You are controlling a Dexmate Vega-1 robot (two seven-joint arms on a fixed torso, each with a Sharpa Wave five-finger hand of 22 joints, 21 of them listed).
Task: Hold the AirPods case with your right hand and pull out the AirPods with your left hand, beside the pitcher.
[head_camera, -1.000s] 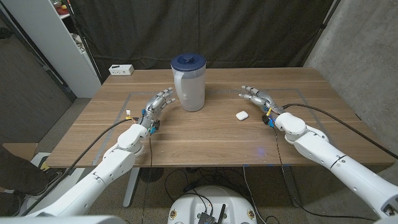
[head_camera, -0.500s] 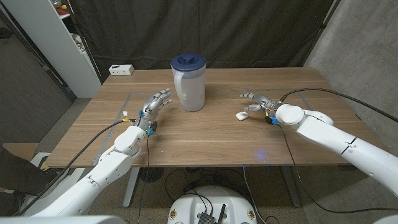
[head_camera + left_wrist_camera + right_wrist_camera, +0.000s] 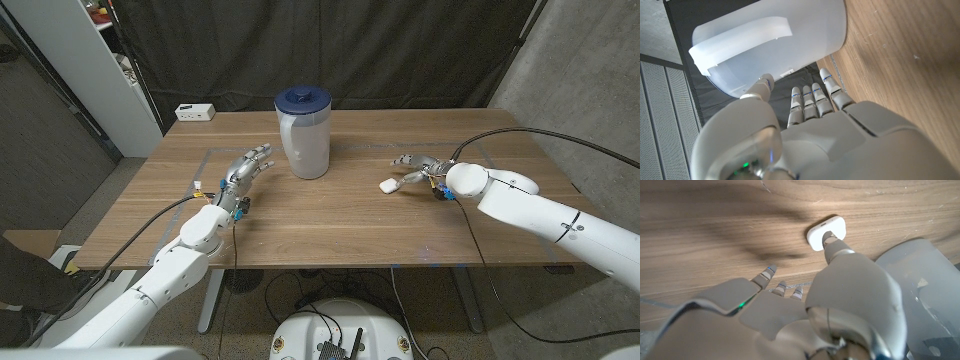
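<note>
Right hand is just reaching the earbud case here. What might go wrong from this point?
The right hand has only a fingertip at the closed earbud case, which lies loose on the smooth table; a push may slide it away instead of gripping it. The left hand waits open beside the pitcher, which stands between it and the case, so reaching across may bump the pitcher.

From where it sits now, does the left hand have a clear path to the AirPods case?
Probably not directly: the pitcher stands between the left hand and the AirPods case. Passing in front of it over bare table looks free. The right hand already touches the case.
</note>
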